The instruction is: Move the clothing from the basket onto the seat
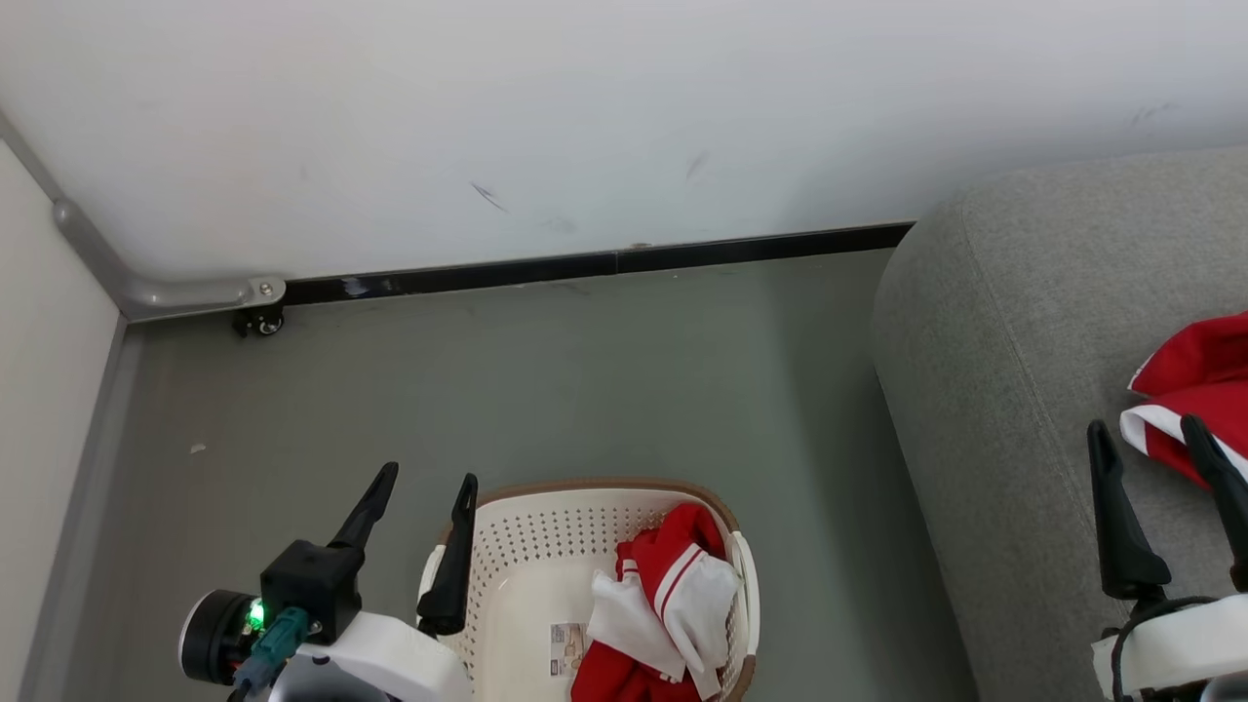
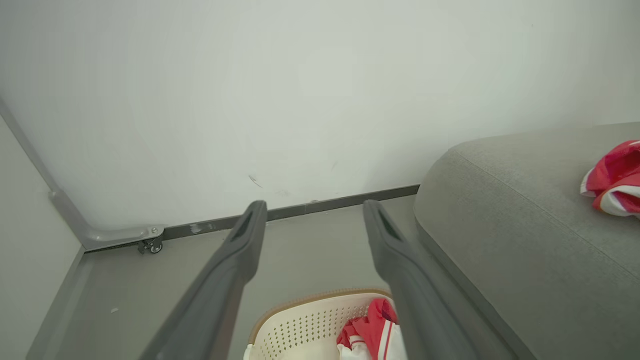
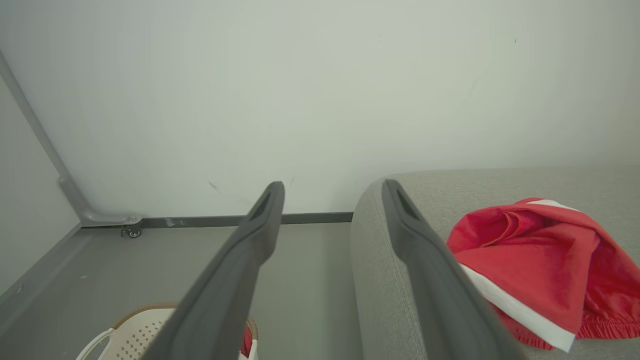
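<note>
The left hand (image 1: 430, 475) is held above the grey floor (image 1: 585, 390), at the left rim of the cream-white perforated plastic laundry basket with a brown rim (image 1: 531, 546). Its two long dark fingers are spread wide and nothing is gripped between them. The right hand (image 1: 1144, 425) is poised over the large grey fabric-upholstered sofa seat (image 1: 1014, 322), equally spread and empty. Both are judged to be kept wide so that loose cloth can be pinched at the next reach.

The basket is set on the floor near the sofa's rounded end, which keeps each carry short. One bright red garment with a white band (image 1: 1194, 366) is lying crumpled on the cushion, just beyond the right fingertips. A heap of bright red and white soft garments (image 1: 673, 585) is bunched against the basket's right wall, white panels folded over red and a thin striped trim showing. The barcode label (image 1: 566, 648) on the basket floor is left uncovered beside it. The task is judged partly done.
</note>
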Robot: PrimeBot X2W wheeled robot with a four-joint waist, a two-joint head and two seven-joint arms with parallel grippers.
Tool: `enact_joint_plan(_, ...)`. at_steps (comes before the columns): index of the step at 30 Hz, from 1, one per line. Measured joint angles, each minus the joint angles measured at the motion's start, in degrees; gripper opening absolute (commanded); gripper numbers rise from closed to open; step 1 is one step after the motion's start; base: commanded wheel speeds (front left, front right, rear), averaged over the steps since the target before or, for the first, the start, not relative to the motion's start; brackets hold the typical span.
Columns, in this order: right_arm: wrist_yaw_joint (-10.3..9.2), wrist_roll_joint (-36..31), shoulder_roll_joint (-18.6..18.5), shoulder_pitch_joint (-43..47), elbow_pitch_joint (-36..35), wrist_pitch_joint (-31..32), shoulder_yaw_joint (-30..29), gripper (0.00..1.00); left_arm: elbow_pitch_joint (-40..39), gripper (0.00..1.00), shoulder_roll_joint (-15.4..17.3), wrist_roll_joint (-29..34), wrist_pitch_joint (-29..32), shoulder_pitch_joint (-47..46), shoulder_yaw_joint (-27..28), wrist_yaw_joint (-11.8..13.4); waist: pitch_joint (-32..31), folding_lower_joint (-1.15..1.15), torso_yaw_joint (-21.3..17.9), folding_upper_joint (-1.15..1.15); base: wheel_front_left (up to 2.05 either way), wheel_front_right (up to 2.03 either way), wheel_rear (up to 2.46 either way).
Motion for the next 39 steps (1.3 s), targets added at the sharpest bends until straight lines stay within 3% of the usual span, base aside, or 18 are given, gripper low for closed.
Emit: enact_joint_plan(39,0.01,-0.01,-0.01,-5.38,-5.38,-0.41,1.26,1.00,13.05,1.00,-5.35,3.09,0.89,-13.95,-4.77,-4.74,13.97,0.00,-2.89,0.00,0.00,0.00,0.00)
